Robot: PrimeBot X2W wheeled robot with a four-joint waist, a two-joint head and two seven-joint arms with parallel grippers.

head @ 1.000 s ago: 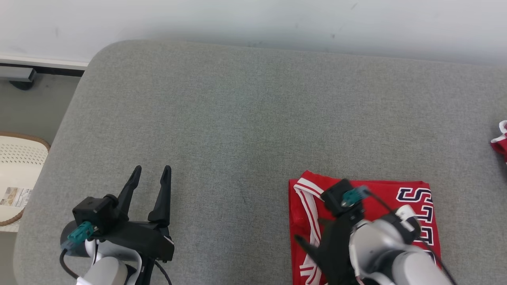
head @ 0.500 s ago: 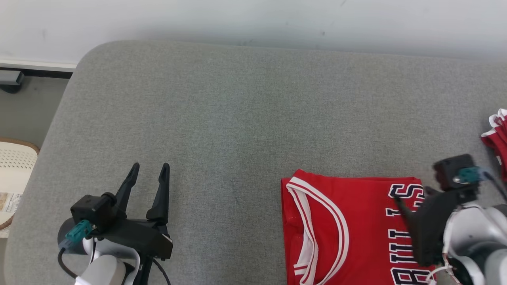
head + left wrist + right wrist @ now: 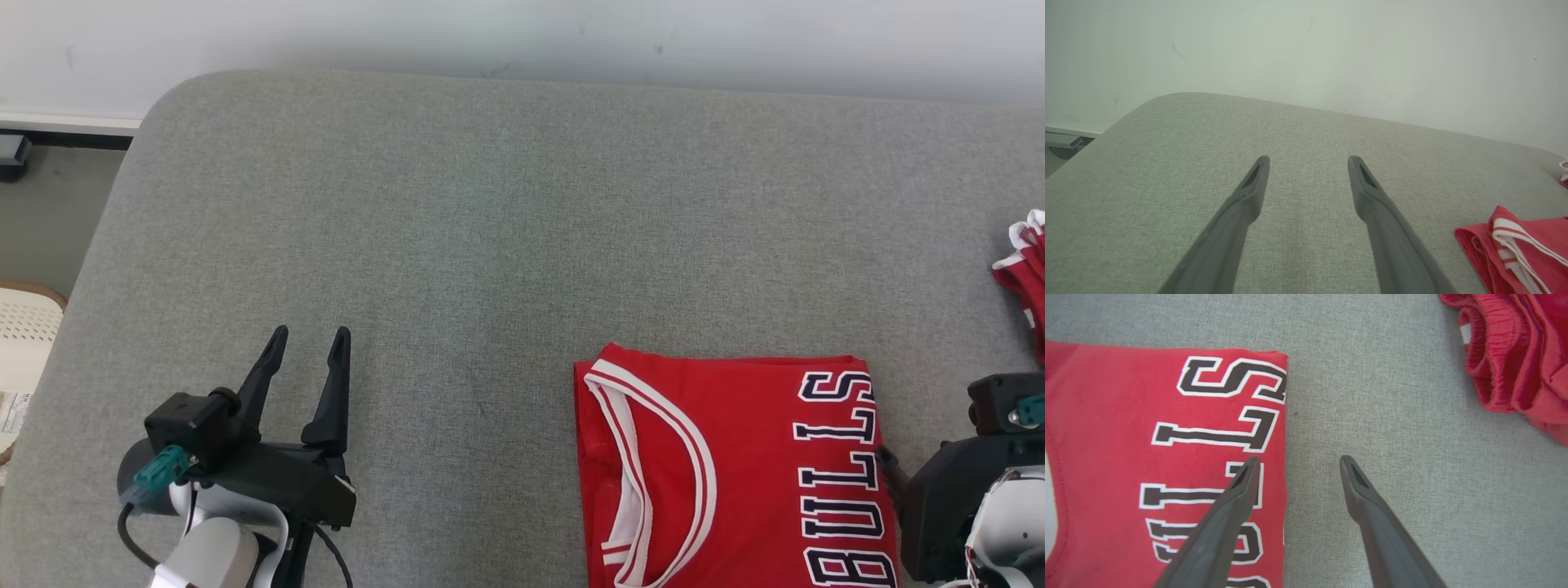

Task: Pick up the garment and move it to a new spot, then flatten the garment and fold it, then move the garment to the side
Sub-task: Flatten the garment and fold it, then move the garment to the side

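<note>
The garment is a red basketball jersey (image 3: 727, 474), folded into a neat rectangle and lying flat on the grey fabric-covered bench (image 3: 490, 229). A white-trimmed neckline curves down the side of it farthest from the right tool (image 3: 1299, 459). "BULLS" in black letters outlined in white runs along the folded edge nearest that tool.

The right tool stands wide open and holds nothing. In the right wrist view it straddles the lettered edge, with one finger over the letters and the other over bare bench; whether it touches the cloth I cannot tell.

The left tool (image 3: 312, 332) is also spread wide and empty, with the jersey well apart on its right. A bunched red garment (image 3: 1519, 355) lies beyond the right tool's outer finger, clear of the jersey.
</note>
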